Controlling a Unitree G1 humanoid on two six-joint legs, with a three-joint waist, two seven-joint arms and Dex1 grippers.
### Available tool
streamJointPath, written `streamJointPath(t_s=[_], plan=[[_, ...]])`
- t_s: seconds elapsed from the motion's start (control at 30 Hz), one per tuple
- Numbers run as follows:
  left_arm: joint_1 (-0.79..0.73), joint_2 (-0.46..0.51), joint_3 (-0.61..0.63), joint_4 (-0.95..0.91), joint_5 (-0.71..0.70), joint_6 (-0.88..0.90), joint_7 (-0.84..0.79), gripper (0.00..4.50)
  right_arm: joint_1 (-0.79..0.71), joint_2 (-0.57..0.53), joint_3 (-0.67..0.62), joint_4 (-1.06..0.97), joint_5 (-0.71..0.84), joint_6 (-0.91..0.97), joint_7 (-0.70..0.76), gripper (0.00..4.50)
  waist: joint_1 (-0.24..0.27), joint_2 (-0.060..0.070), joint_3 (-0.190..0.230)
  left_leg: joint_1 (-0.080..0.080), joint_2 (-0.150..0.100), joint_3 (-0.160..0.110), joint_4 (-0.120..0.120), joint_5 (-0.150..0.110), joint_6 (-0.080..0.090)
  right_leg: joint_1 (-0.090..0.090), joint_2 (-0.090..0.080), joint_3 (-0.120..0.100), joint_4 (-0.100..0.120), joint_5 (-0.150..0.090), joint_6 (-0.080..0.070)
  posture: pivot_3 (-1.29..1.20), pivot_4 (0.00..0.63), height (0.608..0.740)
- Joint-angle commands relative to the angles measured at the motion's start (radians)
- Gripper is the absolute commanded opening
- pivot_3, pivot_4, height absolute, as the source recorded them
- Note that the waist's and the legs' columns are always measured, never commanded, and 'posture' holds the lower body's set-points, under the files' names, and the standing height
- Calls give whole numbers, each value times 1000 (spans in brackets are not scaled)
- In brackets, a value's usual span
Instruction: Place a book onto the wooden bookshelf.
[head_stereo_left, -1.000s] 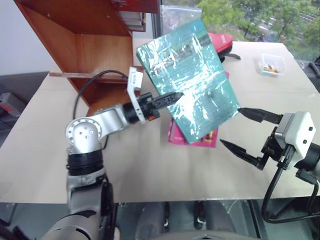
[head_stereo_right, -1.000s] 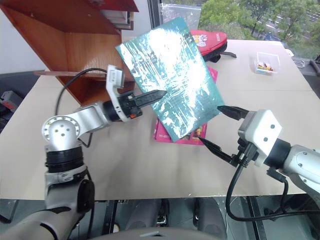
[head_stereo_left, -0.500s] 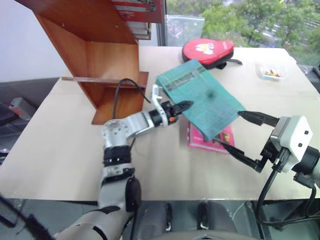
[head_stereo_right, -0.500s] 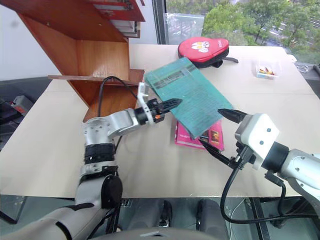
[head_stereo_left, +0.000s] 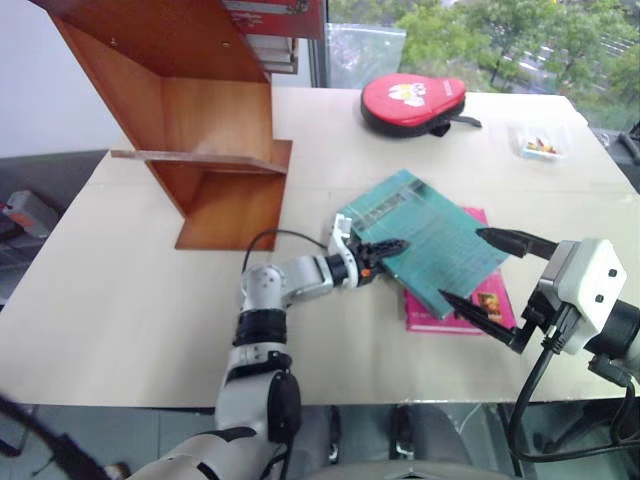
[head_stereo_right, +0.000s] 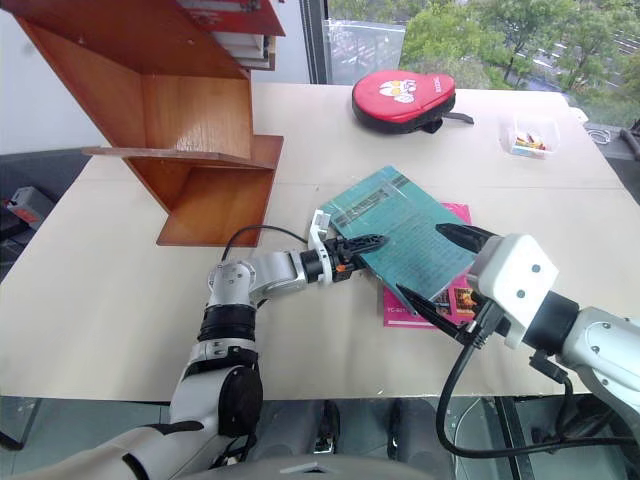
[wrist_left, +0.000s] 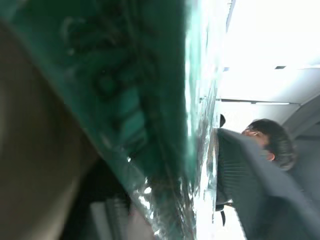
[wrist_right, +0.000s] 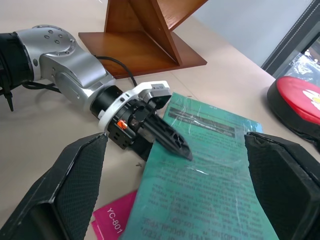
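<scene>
Glossy film-wrapped teal book (wrist_right: 215, 185); polished reddish wooden bookshelf (head_stereo_left: 215, 110); matt beige tabletop (head_stereo_left: 120, 300); brushed-metal arm, matt black plastic left claw (wrist_right: 167, 140).

We see a red zipped case (head_stereo_left: 413, 103) by the desk's (head_stereo_left: 120, 300) far edge, a clear box (head_stereo_left: 541, 142) near its far right corner, and a pink book (head_stereo_left: 475, 308).

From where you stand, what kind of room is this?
Probably an office or lab room on an upper floor. A pale table stands by a big window with treetops outside. On the table are a wooden bookshelf, a teal book and a red case.
</scene>
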Motion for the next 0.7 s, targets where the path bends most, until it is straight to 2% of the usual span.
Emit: streamJointPath(t_s=[0.03,0.2,0.7], plan=[[17,12,33,-64,-19,-1,4,2954,-15,6,-20,-21,2,-3,8,4500,0,0,0,0,0,0,0,0,0,0,0,0,0,0,0,0,150,740],[42,7,73,-88,-22,-18,22,2954,-30,11,-7,-13,-5,1,14,4500,3,0,1,-1,0,-1,0,0,0,0,-1,-1,0,0,0,0,150,740],[-17,-141,108,-10,-63,-46,98,2954,-34,9,-41,-18,6,24,35,4500,6,0,1,-6,-4,-8,0,0,0,0,-4,-9,-2,-1,2,0,150,740]])
